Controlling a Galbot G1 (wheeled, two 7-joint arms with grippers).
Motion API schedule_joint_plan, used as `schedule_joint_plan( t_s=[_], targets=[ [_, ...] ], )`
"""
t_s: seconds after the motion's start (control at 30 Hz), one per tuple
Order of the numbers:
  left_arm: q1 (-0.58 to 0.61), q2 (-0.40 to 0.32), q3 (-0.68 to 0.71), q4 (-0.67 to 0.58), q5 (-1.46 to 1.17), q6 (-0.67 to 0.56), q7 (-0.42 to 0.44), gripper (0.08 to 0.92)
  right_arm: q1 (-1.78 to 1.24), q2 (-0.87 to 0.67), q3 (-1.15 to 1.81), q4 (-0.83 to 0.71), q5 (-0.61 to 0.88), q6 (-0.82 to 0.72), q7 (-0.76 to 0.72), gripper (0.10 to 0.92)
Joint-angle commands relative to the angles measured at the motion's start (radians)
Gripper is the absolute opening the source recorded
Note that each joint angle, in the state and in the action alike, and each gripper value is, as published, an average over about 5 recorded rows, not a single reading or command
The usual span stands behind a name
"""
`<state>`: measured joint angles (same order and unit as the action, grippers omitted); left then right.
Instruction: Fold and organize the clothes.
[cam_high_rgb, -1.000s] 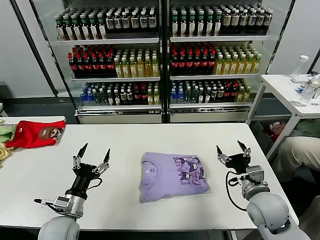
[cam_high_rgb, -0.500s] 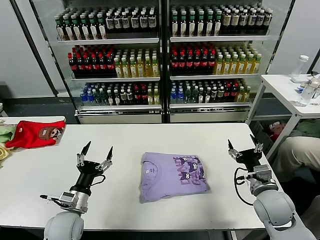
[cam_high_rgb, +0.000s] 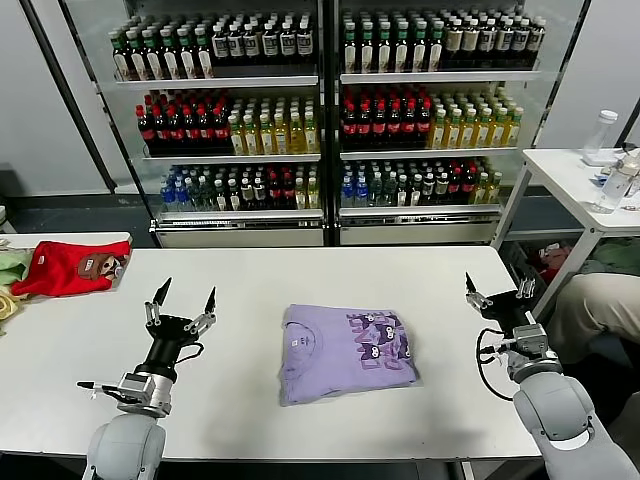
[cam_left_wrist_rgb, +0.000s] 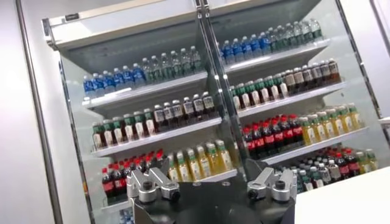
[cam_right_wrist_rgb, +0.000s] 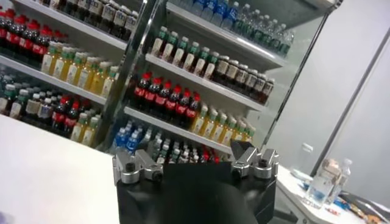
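On the white table (cam_high_rgb: 300, 270), at its middle, I find the lavender T-shirt (cam_high_rgb: 345, 352) lying flat and folded into a compact rectangle. Its dark purple cartoon print (cam_high_rgb: 378, 334) faces up on the side toward my right arm, and the small white neck label (cam_high_rgb: 298, 341) shows on the side toward my left.

My left gripper (cam_high_rgb: 182, 296) is raised above the table to the left of the T-shirt, well apart from it. Its two dark fingers (cam_high_rgb: 160, 294) point upward and are spread wide, holding nothing. My right gripper (cam_high_rgb: 497, 285) is raised near the right edge of the table, also well apart from the T-shirt. Its fingers are likewise spread and empty. Neither gripper touches the fabric.

Both wrist views look away from the table toward the drinks cooler (cam_high_rgb: 325, 120). In the left wrist view I see only the finger mounts of the gripper (cam_left_wrist_rgb: 212, 185) set apart at the base of the picture, with rows of bottles (cam_left_wrist_rgb: 183, 112) behind. The right wrist view shows the same arrangement, its gripper (cam_right_wrist_rgb: 195, 164) with mounts held apart.

At the far left corner of the table lies a red garment (cam_high_rgb: 70, 267) with a brown cartoon patch, and just beside it, at the table's left edge, a pale green garment (cam_high_rgb: 10, 265). A second white table (cam_high_rgb: 580, 180) stands to the right, carrying a clear bottle (cam_high_rgb: 598, 137).
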<state>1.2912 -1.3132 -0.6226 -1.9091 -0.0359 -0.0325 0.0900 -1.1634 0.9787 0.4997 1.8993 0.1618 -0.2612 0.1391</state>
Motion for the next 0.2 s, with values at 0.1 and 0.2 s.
schedule_joint_plan(
  t_s=[0.1,0.2],
  targets=[
    [-0.054,-0.003,0.006,0.035,0.013,0.01,-0.017,0.823,0.016,-0.029,-0.01,-0.045,-0.025,0.04,-0.004,0.823],
    [-0.069,-0.002,0.007,0.044,0.013,0.008,-0.017,0.823,0.016,-0.032,-0.012,-0.049,-0.026,0.042,-0.003,0.823]
  ],
)
